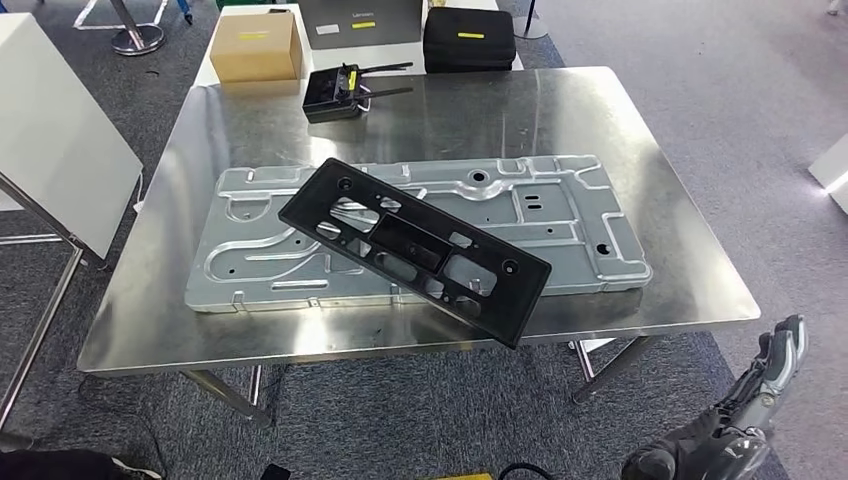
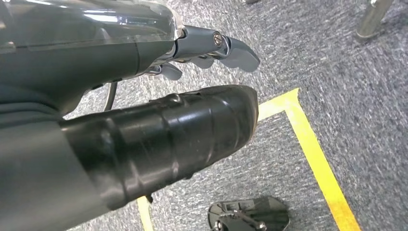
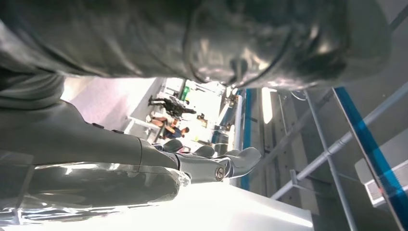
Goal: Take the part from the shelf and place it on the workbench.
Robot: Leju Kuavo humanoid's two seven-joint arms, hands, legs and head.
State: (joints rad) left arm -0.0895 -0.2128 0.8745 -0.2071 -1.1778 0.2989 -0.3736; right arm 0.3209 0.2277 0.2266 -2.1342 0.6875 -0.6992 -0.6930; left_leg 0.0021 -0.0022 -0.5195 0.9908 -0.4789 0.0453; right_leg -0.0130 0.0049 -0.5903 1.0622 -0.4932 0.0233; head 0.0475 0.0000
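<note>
A black plastic part (image 1: 415, 250), a long flat frame with cut-out windows and holes, is seen lying on the bench (image 1: 690, 270), resting slantwise across a large stamped metal panel (image 1: 590, 220) that lies flat near the middle of the steel top; one end of the part points toward ten o'clock and the other toward four o'clock, where it overhangs the panel's near edge and reaches close to the bench's front edge. Toward twelve o'clock on the bench a small black device with thin antennas (image 1: 345, 90) is set, and beyond it a cardboard box (image 1: 255, 45) and a black case (image 1: 468, 38) are placed on a white surface. At nine o'clock a white board on a metal frame (image 1: 60, 140) is seen beside the bench. The right hand (image 1: 745, 415) is held low at five o'clock, below and clear of the bench, with its fingers loosely extended and nothing held in it; in the right wrist view the same hand (image 3: 211, 161) is shown with fingers spread apart and empty. In the left wrist view the left hand (image 2: 211, 48) is shown hanging above grey carpet crossed by yellow floor tape (image 2: 317, 159), its fingers stretched out and apart, with nothing grasped
</note>
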